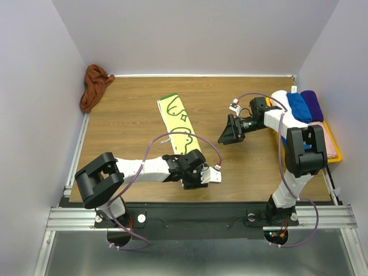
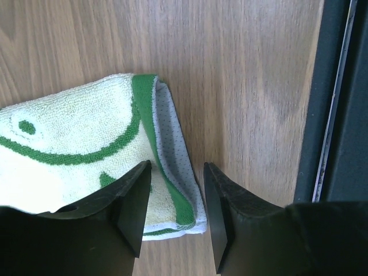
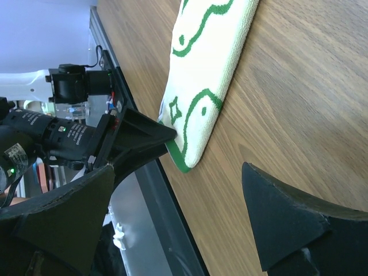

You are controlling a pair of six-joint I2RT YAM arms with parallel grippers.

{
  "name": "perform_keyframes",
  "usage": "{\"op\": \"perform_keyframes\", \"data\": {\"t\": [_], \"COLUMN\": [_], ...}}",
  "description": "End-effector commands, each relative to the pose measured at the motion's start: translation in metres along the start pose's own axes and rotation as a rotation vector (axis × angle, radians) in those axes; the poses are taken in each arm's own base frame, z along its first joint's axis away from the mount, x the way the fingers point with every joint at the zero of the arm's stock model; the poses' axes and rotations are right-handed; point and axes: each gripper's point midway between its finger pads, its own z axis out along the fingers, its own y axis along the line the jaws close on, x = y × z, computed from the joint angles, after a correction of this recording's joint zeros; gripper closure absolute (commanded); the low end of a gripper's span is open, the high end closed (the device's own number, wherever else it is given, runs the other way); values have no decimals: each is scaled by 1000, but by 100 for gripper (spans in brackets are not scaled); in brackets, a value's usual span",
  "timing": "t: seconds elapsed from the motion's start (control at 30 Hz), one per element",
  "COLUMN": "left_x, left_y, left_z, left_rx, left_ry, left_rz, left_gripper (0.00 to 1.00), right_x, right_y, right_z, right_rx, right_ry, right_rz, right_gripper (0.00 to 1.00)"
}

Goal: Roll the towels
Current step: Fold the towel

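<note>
Because cream towel (image 1: 175,123) looks soft, light terry, lying as long folded strip on table (image 1: 126,126), pinch near green-edged end. Left claw (image 2: 176,168) half open astride that end, nothing clamped. Right claw (image 1: 229,132) wide open, empty. Rust-brown towel (image 1: 95,86) crumpled, far-left corner.

I see a wooden table (image 1: 253,172) with pale walls around it. At its right edge sits a yellow tray (image 1: 339,156) holding a white rolled towel (image 1: 280,99), a blue rolled towel (image 1: 299,107) and a purple rolled towel (image 1: 312,103) side by side, with a pink towel (image 1: 329,139) on the near side
</note>
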Motion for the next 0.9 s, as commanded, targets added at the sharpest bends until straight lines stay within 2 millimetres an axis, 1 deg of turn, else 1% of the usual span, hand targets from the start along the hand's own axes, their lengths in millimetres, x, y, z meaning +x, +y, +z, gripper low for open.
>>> {"op": "perform_keyframes", "data": {"t": [0.0, 0.13, 0.2, 0.27, 0.37, 0.4, 0.5, 0.53, 0.57, 0.6, 0.7, 0.73, 0.77, 0.8, 0.87], "left_x": [-13, -8, -5, 3, 15, 19, 29, 33, 34, 33, 20, 9, 5, -5, -10], "left_y": [-1, 0, -2, -3, -6, -8, -14, -17, -19, -20, -28, -33, -35, -38, -40], "left_z": [-2, 4, 8, 14, 21, 23, 24, 23, 23, 21, 7, -2, -7, -16, -23], "left_rx": [24, 23, 31, 40, 52, 59, 88, 104, 112, 120, 166, 199, 212, 235, 258], "left_ry": [-26, -5, 10, 37, 78, 92, 122, 139, 145, 143, 101, 68, 54, 26, 14], "left_rz": [19, 11, 11, 4, -5, -2, -1, -2, -3, -6, 3, 8, 8, 8, 0], "left_gripper": [48, 48, 51, 53, 60, 66, 74, 79, 82, 88, 98, 100, 100, 100, 100], "right_x": [-7, -6, -6, -6, -7, -7, -7, -7, -7, -7, -6, -5, -5, -5, -6], "right_y": [7, 5, 5, 5, 5, 5, 4, 4, 4, 4, 5, 6, 6, 7, 8], "right_z": [-2, 0, 0, 0, -1, -1, -2, -2, -2, -2, -2, -3, -3, -3, -4], "right_rx": [-11, -22, -19, -20, -10, -9, 0, 1, 3, 3, 2, 3, 3, 3, 0], "right_ry": [-12, -9, -8, -7, -9, -8, -9, -9, -9, -10, -8, -9, -9, -11, -13], "right_rz": [-51, -37, -36, -38, -45, -45, -46, -47, -47, -49, -49, -47, -47, -53, -56], "right_gripper": [4, 4, 4, 5, 5, 5, 5, 5, 5, 6, 6, 6, 6, 6, 6]}}
